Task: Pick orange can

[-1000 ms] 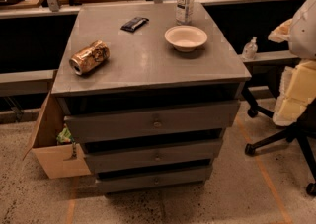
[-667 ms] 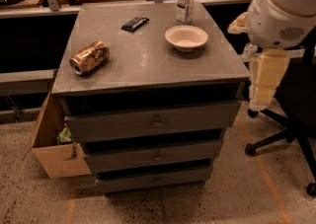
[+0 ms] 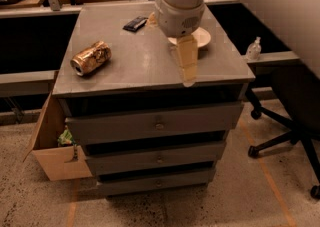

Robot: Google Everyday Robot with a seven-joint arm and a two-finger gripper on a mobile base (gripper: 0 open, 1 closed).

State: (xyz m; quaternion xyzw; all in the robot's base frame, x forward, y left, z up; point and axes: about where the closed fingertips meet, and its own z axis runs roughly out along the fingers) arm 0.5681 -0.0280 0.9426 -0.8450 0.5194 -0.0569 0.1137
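Observation:
The orange can [image 3: 91, 58] lies on its side at the left of the grey cabinet top [image 3: 135, 66], dented, shiny orange-gold and brown, its silver end facing front-left. My gripper [image 3: 187, 65] hangs from the big white wrist over the middle-right of the top, next to the bowl and well to the right of the can, not touching it. Nothing shows in the gripper. The clear bottle is hidden behind my arm.
A white bowl [image 3: 204, 36] sits at the right, partly behind my wrist. A flat black item [image 3: 135, 23] lies at the back. A cardboard box [image 3: 52, 146] stands left of the drawers. An office chair [image 3: 290, 121] is on the right, near a small bottle [image 3: 254, 49] on a ledge.
My arm has swung in from the right edge to above the cabinet top. It now covers the clear bottle and part of the bowl. The can has not moved.

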